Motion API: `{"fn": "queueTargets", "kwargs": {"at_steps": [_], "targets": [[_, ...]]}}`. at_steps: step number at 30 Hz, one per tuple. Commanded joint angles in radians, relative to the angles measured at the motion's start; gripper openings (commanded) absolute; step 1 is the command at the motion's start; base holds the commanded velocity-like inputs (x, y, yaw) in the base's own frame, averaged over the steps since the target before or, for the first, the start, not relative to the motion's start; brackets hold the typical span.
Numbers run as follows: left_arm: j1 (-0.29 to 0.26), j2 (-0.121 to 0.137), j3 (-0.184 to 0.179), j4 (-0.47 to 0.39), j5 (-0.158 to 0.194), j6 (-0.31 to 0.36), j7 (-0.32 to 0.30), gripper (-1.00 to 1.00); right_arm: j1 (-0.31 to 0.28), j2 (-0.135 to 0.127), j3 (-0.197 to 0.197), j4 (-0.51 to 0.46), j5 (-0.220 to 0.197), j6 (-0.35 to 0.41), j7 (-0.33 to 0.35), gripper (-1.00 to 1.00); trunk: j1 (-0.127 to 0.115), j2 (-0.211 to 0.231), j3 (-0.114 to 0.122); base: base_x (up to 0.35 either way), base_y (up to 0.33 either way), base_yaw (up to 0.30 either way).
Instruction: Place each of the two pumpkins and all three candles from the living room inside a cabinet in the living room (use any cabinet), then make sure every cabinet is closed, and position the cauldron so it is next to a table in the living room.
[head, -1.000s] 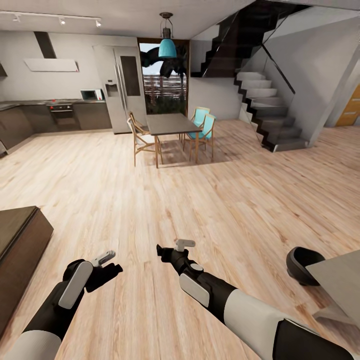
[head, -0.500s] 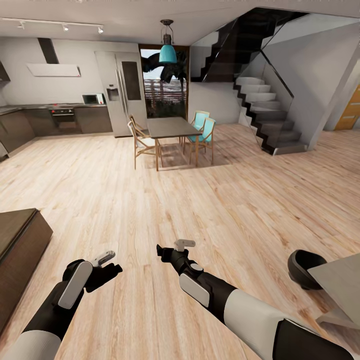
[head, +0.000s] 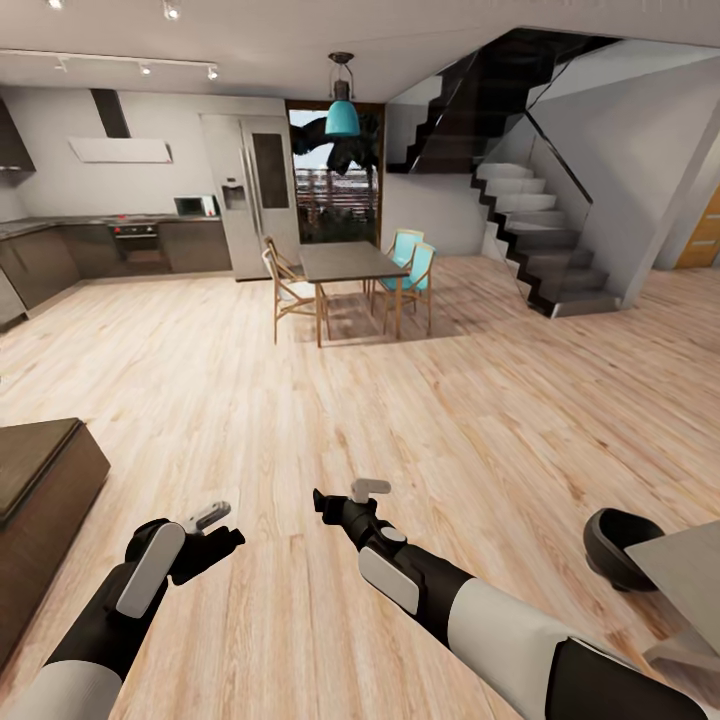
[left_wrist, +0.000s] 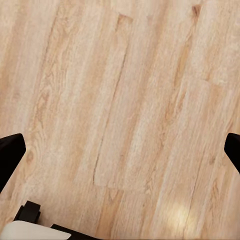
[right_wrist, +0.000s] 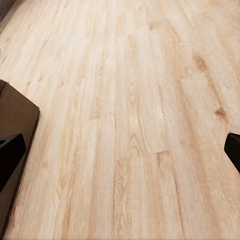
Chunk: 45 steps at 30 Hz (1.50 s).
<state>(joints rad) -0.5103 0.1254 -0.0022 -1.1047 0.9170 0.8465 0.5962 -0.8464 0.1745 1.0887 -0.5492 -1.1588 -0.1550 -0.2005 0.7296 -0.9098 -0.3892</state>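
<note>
The black cauldron (head: 613, 546) sits on the wood floor at the far right, touching or just beside the corner of the pale grey table (head: 692, 572). One end of the dark brown cabinet (head: 45, 478) shows at the left edge, and its corner (right_wrist: 14, 122) appears in the right wrist view; its drawer fronts are hidden. My left gripper (head: 216, 531) hangs open over bare floor, fingers spread wide (left_wrist: 120, 150). My right gripper (head: 345, 497) is held out in front, open and empty (right_wrist: 120, 150). The pumpkins and candles are out of view.
Wide wood floor (head: 400, 420) stretches ahead. A dark dining table (head: 345, 262) with chairs stands at the back middle, under a teal lamp. The kitchen units (head: 120, 245) and fridge (head: 255, 190) line the back left. A staircase (head: 545, 230) rises at the back right.
The camera has turned a little, so the whole picture has shifted and the cauldron sits lower and further right in it. Both arms keep the same pose.
</note>
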Motion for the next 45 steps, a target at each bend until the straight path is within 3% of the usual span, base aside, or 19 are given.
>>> {"fn": "queueTargets", "kwargs": {"at_steps": [1, 45], "targets": [[-0.001, 0.0, 0.0, -0.001, 0.01, 0.002, 0.01, 1.0, -0.002, 0.0, 0.008, 0.0, -0.01, -0.008, -0.005, 1.0, 0.004, -0.008, -0.003, 0.0, 0.0, 0.062], [-0.001, 0.0, -0.002, -0.001, 0.011, 0.002, 0.01, 1.0, -0.002, 0.0, 0.008, 0.0, -0.01, -0.009, -0.005, 1.0, 0.173, -0.316, -0.073, 0.0, 0.0, 0.062]]}}
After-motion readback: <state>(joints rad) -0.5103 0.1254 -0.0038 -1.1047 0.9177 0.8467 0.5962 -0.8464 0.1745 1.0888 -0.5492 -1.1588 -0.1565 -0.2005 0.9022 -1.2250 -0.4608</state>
